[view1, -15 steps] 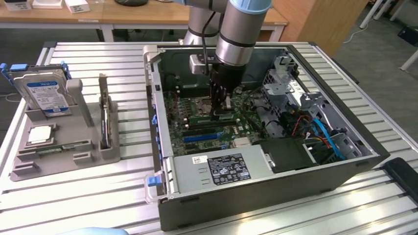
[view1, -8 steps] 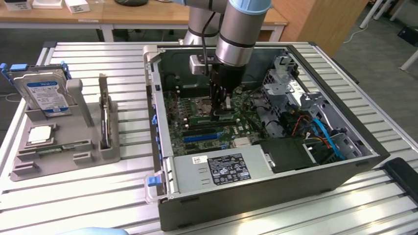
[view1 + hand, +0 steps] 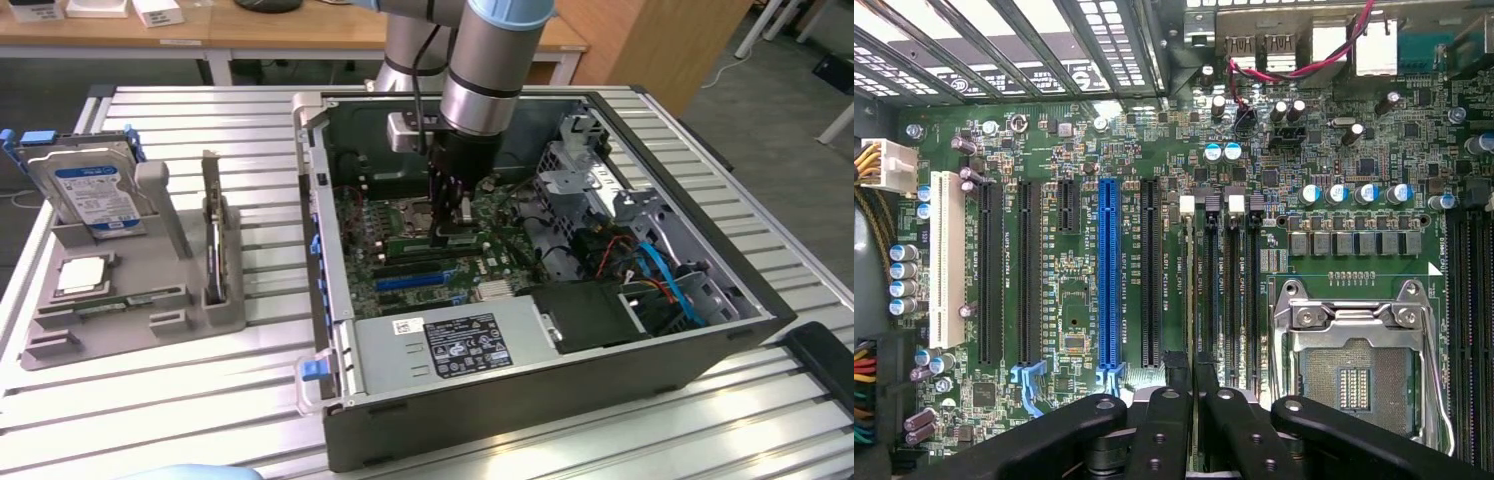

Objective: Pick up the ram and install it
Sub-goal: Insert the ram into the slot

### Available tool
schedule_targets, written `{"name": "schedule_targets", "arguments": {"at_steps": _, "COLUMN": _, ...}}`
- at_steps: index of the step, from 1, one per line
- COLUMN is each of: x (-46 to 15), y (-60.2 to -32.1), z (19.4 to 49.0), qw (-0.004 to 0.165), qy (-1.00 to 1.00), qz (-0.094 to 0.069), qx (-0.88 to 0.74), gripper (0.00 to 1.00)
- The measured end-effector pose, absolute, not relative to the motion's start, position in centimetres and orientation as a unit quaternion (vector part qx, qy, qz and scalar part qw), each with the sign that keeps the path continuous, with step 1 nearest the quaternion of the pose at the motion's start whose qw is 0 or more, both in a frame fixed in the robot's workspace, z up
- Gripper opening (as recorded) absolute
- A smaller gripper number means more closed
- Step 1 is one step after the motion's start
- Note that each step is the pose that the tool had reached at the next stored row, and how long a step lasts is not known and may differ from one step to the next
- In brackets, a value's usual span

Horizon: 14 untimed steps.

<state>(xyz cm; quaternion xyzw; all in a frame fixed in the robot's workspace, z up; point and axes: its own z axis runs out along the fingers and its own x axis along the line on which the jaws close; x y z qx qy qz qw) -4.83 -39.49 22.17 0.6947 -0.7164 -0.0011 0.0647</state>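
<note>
Now: pincer [image 3: 1189,368] clenched over the motherboard [image 3: 1076,330].
I'd square it with the memory slots [image 3: 1219,290] just beside it, pressing evenly; whether it grips the ram, I cannot tell.

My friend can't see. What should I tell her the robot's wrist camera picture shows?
A green motherboard seen from straight above, with the robot's black gripper closed near the ends of four memory slots, a ram stick upright at the leftmost. A blue slot, a white slot and an empty silver processor socket are also on the board.

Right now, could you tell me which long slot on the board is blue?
The blue slot, between black slots; one white slot aside, the rest are black.
</note>
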Motion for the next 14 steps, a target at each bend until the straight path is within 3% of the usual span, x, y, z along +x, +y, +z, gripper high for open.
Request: {"name": "schedule_targets", "arguments": {"at_steps": 14, "x": -4.85, "y": -39.49, "z": 22.13, "qw": 0.064, "qy": -0.716, "qz": 0.000, "qx": 0.695, "gripper": 0.13}}
